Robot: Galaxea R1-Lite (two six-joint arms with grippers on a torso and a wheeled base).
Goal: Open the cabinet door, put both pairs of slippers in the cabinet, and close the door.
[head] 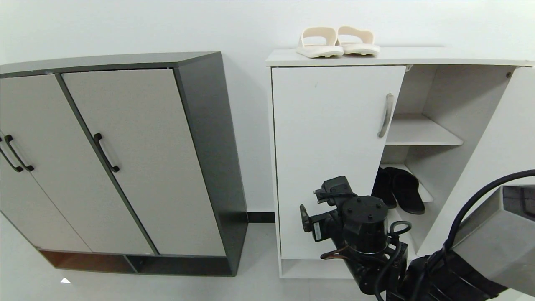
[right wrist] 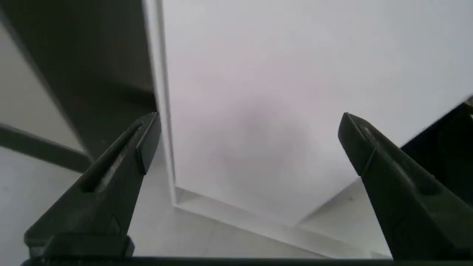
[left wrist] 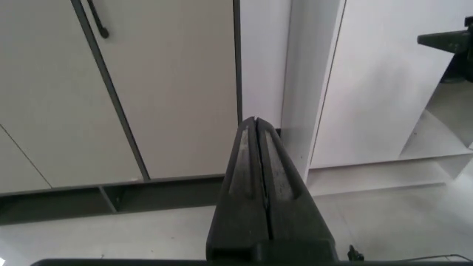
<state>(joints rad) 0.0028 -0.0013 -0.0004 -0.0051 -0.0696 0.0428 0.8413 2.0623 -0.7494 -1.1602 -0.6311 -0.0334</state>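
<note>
With right pincer (right wrist: pixel 247 129) released and left pincer (left wrist: pixel 255 125) clenched empty: cream slippers (head: pixel 337 44) high above on cabinet top (head: pixel 284 58), black slippers (head: pixel 403 190) shelved beyond. Could shove cream slippers off the edge when reaching up.

You see the white cabinet (head: pixel 334 167) in smooth, matt board that looks like laminated wood. Its handle (head: pixel 386 116) is brushed metal with a soft sheen. The cream slippers (head: pixel 337 42) look like moulded rubber or foam, matt and smooth. The black slippers (head: pixel 399 189) are matt too. The dark cabinet (head: pixel 209 146) has a matt black frame and smooth grey doors (head: pixel 138 159). The left gripper (left wrist: pixel 256 124) and right gripper (right wrist: pixel 250 125) are dull and dark; whether plastic or coated metal you cannot tell.
</note>
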